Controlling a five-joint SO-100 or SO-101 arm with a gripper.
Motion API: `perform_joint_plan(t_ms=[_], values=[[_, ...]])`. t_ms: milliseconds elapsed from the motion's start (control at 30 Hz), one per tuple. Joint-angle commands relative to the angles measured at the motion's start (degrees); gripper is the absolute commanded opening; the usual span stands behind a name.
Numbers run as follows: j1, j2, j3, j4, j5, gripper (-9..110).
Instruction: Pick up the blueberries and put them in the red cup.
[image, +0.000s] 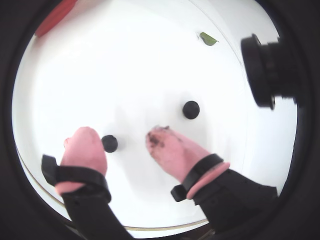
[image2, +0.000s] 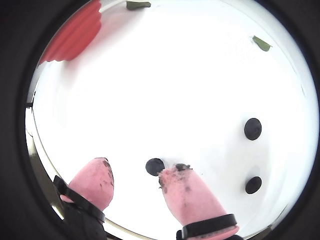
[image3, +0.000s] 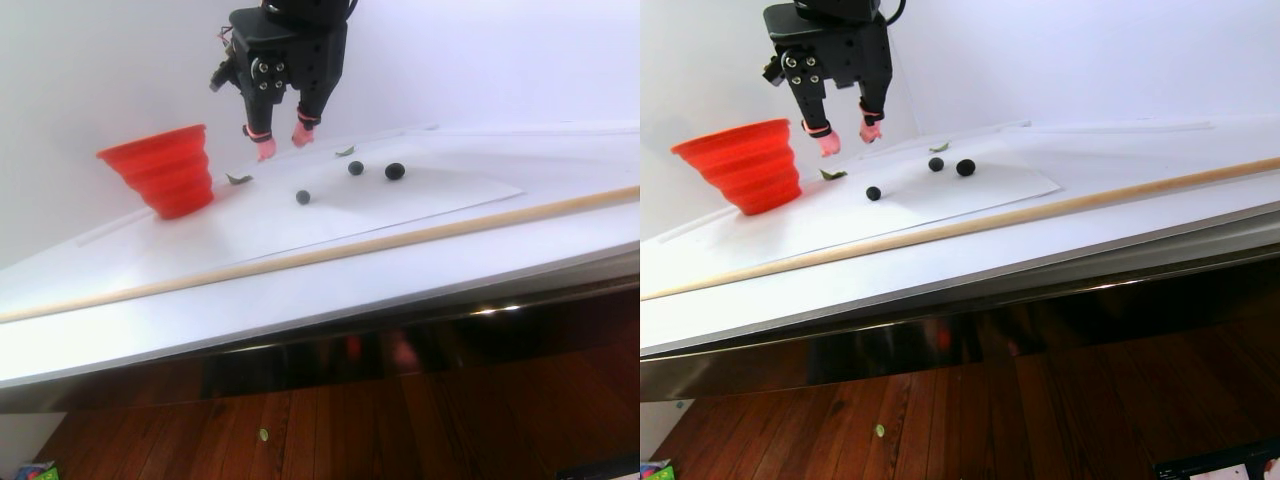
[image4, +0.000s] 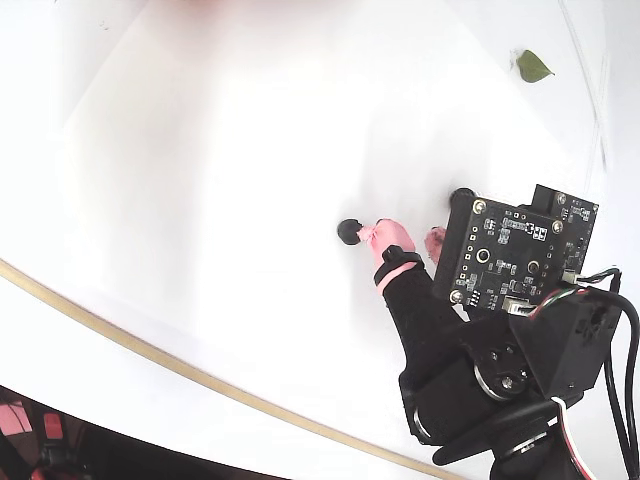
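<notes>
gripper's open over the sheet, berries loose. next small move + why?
Probably lower straight down, then close. In a wrist view the open gripper has one blueberry between its pink fingertips, close to one pad. In the stereo pair view the tips appear to hang above the white sheet, so they likely need to descend first. The red cup comes later.

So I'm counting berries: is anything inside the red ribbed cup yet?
Cannot tell: the red ribbed collapsible cup shows only its outer wall and rim, its inside hidden. Three small dark round blueberries lie on the white sheet.
</notes>
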Motion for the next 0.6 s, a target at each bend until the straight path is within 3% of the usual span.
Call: perform_joint_plan(t_ms=[0,567], values=[[0.2,-0.3,-0.5,-1.9,-0.5,19],[1.4,-9.7,-1.8,-8.3,-0.9,19]])
